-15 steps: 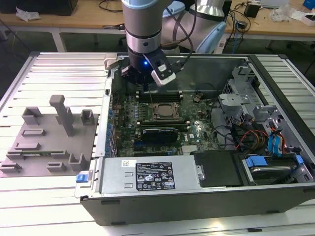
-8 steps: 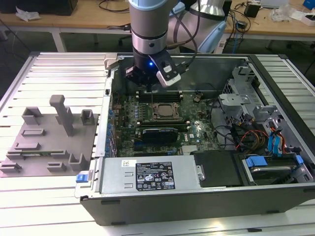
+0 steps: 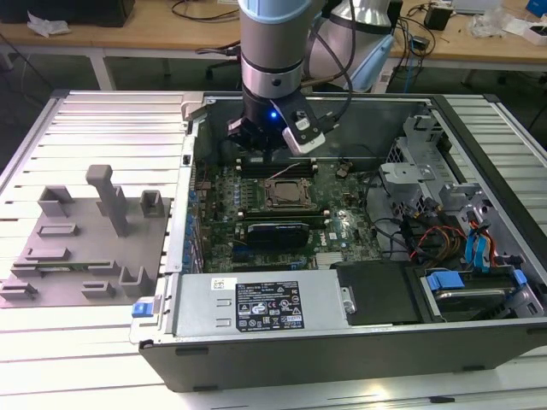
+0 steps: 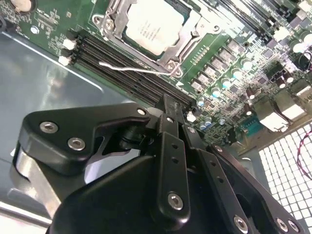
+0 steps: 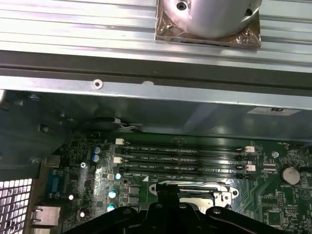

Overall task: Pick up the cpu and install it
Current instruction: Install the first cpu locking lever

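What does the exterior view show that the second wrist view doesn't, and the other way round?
Exterior view, not the second wrist view: the grey tray beside the case and the power supply along the case's near edge. Second wrist view, not the exterior view: the cpu with its pale top, lying in the socket. Both: the gripper above the memory slots, and the socket.
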### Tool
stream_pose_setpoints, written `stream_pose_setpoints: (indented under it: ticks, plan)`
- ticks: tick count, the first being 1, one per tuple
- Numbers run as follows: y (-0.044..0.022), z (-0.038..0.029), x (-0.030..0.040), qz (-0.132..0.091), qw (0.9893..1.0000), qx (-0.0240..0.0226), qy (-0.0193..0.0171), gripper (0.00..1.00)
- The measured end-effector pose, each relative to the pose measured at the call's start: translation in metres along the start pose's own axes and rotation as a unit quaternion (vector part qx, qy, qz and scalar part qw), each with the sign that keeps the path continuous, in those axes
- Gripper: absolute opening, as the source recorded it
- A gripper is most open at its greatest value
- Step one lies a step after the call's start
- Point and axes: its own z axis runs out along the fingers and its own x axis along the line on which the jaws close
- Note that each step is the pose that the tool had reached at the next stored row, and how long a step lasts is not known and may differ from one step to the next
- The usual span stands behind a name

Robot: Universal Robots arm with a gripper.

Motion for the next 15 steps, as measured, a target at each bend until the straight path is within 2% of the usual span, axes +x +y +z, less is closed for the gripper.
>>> stream_pose_setpoints:
  ticks: [4, 6, 10, 11, 12, 15]
  plan:
    - [-0.0002, 0.0002, -0.0006, 0.001, 1.0, 0.0001, 0.0001, 0.11]
    - [-0.0009, 0.0018, -0.0014, 0.007, 1.0, 0.0002, -0.0013, 0.11]
    - [-0.0029, 0.0075, -0.002, 0.032, 0.9995, 0.0012, -0.0074, 0.11]
    - [-0.0036, 0.0098, -0.0034, 0.036, 0.9993, 0.0014, -0.0085, 0.11]
    - [-0.005, 0.0139, -0.0095, 0.04, 0.9992, 0.0014, -0.0094, 0.11]
    - [-0.0058, 0.016, -0.0148, 0.042, 0.9991, 0.0016, -0.01, 0.11]
